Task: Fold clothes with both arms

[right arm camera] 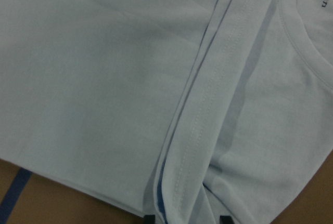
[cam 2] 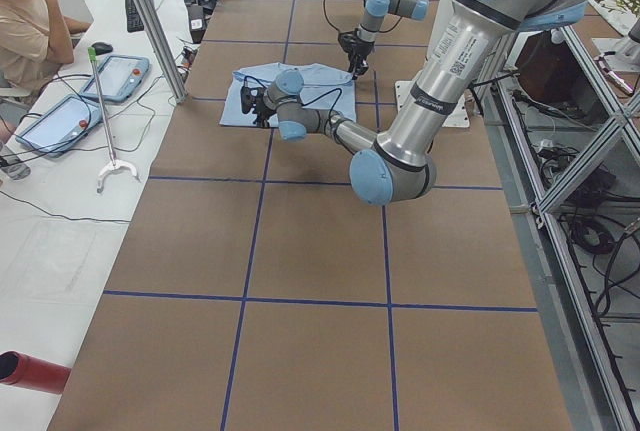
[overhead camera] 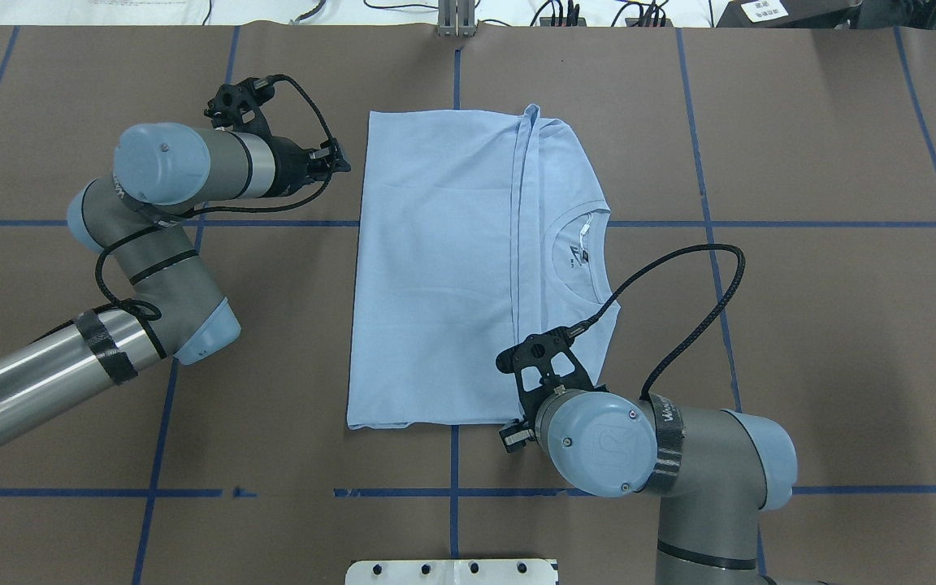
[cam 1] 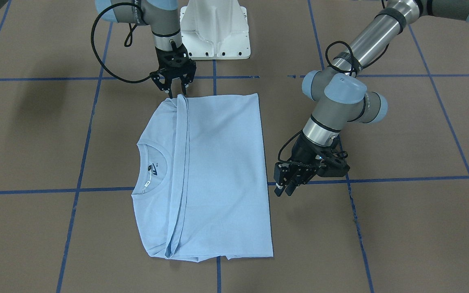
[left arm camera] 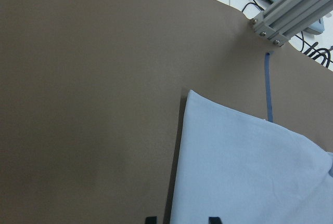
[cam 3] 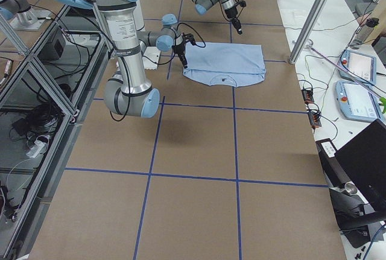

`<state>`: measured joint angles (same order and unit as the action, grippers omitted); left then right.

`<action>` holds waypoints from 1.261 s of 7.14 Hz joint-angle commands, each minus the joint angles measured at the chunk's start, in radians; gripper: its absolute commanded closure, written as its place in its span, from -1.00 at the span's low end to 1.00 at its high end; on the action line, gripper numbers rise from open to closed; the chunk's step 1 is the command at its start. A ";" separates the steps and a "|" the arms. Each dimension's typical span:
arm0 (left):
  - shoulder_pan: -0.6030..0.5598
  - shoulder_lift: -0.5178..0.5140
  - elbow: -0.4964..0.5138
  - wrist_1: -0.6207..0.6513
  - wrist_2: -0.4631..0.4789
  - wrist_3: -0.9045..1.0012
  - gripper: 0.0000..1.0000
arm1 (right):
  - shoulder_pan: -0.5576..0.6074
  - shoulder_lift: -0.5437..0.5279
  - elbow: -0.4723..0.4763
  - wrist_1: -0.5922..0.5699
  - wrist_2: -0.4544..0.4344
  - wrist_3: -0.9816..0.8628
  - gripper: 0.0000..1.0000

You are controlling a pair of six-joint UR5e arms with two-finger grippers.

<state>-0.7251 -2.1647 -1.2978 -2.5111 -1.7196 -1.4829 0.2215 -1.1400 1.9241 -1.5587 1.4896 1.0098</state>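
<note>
Brown surface point(overhead camera: 842, 341) with blue tape lines carried everything. At the left, the left hand point(overhead camera: 344, 161) hovered just beside the shirt's left edge, its fingers apart and empty. The light blue T-shirt point(overhead camera: 435, 268) lay folded flat in the middle, collar toward the right. The right hand point(cam 1: 177, 92) stood at its near edge, fingers apart.

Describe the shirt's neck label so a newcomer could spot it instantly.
On the brown table lies a folded light blue T-shirt. At the edge with the round collar, just inside the neck opening, sits the neck label: the only dark mark on plain cloth.
</note>
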 commanded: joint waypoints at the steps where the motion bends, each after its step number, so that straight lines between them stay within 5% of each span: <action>1: 0.001 0.000 0.000 0.000 0.000 0.000 0.13 | -0.002 0.012 -0.017 0.000 -0.002 -0.008 0.47; 2: 0.001 0.002 0.000 0.000 0.000 0.000 0.13 | -0.002 0.020 -0.017 0.000 -0.002 -0.008 0.99; 6: 0.003 0.000 0.000 0.000 0.000 0.000 0.13 | 0.035 0.003 0.013 0.002 0.011 -0.043 1.00; 9: 0.024 -0.001 -0.014 0.000 0.000 -0.033 0.12 | 0.035 -0.110 0.058 0.009 0.000 -0.028 1.00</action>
<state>-0.7098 -2.1654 -1.3027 -2.5118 -1.7196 -1.5046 0.2553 -1.2034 1.9667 -1.5528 1.4955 0.9713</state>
